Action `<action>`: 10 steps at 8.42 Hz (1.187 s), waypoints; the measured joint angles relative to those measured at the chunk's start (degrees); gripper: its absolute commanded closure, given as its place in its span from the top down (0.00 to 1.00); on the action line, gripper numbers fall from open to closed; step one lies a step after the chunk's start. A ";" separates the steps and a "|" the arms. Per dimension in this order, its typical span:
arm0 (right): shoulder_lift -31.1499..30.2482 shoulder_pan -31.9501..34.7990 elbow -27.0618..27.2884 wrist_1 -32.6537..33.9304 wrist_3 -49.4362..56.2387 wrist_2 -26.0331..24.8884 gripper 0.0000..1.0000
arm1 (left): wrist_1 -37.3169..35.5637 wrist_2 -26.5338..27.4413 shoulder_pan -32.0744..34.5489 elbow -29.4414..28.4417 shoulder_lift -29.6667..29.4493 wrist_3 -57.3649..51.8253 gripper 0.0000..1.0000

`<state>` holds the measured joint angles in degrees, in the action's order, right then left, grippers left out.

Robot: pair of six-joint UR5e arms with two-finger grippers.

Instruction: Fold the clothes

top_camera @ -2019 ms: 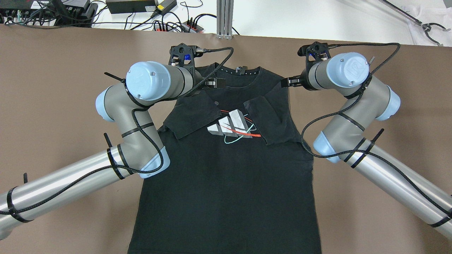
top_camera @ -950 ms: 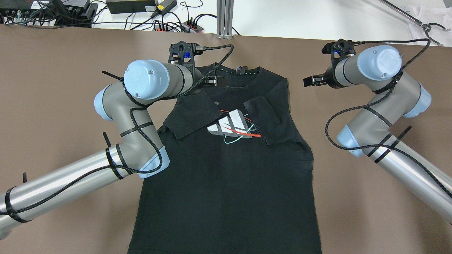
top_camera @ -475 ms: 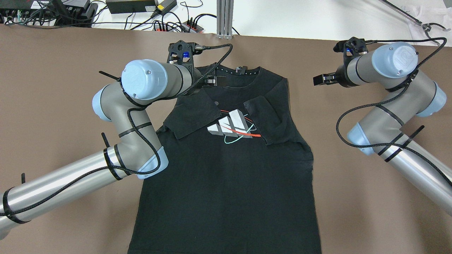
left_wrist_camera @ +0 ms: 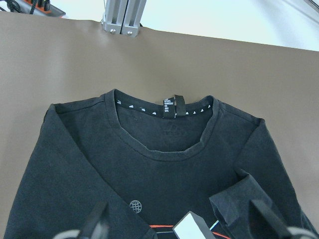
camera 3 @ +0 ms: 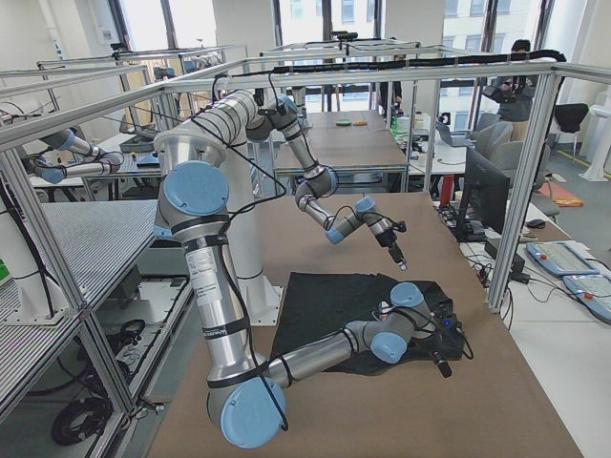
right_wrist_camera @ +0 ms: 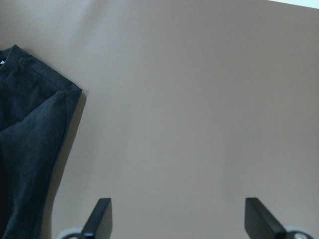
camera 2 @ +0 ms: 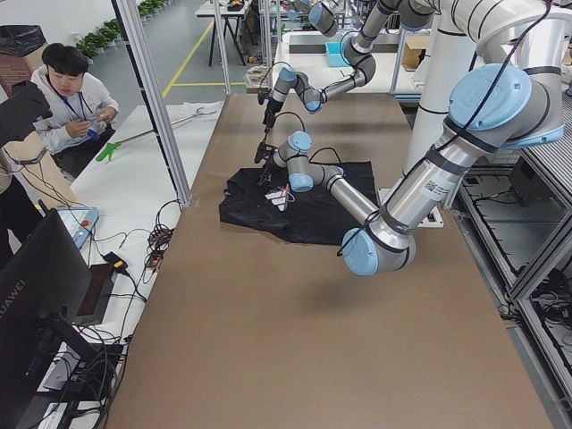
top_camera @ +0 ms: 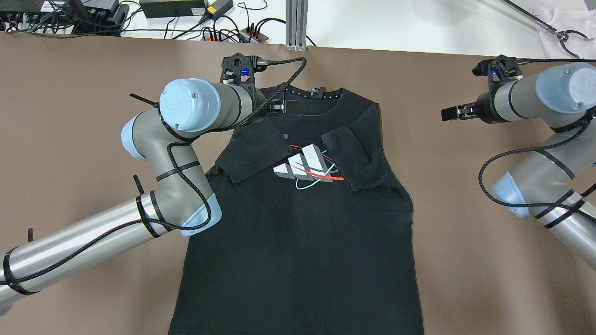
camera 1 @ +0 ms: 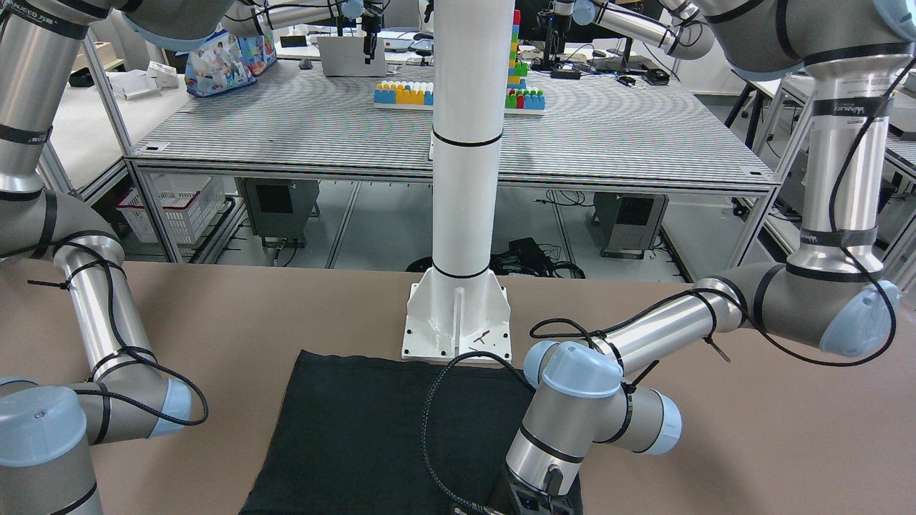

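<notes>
We see the black T-shirt (top_camera: 298, 242) lying front side up on the brown desk (top_camera: 70, 139), in the middle of the overhead view, its collar toward 12 o'clock and its hem running out of the frame at 6 o'clock. Both sleeves are folded inward onto the chest. The sleeve at 9 o'clock (top_camera: 253, 156) and the sleeve at 3 o'clock (top_camera: 356, 158) each cover an edge of the white, red and teal logo (top_camera: 307, 170) between them. The body below them lies flat, with slight wrinkles along its 3 o'clock edge. The left fingers (top_camera: 279, 106) are over the shirt's shoulder at about 11 o'clock of the logo, just beside the neckline. In the left wrist view we find them spread wide, with the collar and its neck label (left_wrist_camera: 173, 105) ahead at 12 o'clock. They do not touch the fabric. The right fingers (top_camera: 454, 113) are also spread wide, over bare desk, well apart from the shirt, at 3 o'clock of its collar. In the right wrist view only the shirt's shoulder corner shows, at 9 o'clock. In the front-facing view the hem lies just beside the base of the white pole (camera 1: 458, 322). An aluminium post (top_camera: 296, 23) stands past the desk's far edge at 12 o'clock.
</notes>
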<state>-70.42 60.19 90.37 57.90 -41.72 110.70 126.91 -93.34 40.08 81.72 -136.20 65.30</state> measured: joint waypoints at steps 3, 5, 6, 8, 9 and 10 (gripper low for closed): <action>0.20 0.17 0.64 0.03 7.18 1.19 0.94 | 0.07 -0.07 -0.07 0.06 0.03 0.10 1.00; 2.08 -0.56 0.44 0.16 10.42 2.57 0.94 | 0.09 -0.05 -0.08 0.06 0.05 0.33 1.00; 2.46 -0.86 0.31 0.20 11.06 2.86 0.94 | 0.06 -0.03 -0.08 0.05 0.05 0.39 1.00; 2.74 -1.26 0.12 0.33 11.76 2.88 0.94 | 0.01 -0.06 -0.07 0.05 0.02 0.53 1.00; 2.83 -1.35 0.04 0.36 11.90 2.86 0.94 | -0.03 -0.08 -0.07 0.08 -0.04 0.66 1.00; 3.31 -1.58 -0.19 0.42 11.96 2.77 0.94 | -0.06 -0.11 -0.04 0.10 -0.04 0.74 1.00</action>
<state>-67.11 58.61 90.18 58.31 -29.76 113.48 126.85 -93.46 40.04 81.82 -136.24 66.03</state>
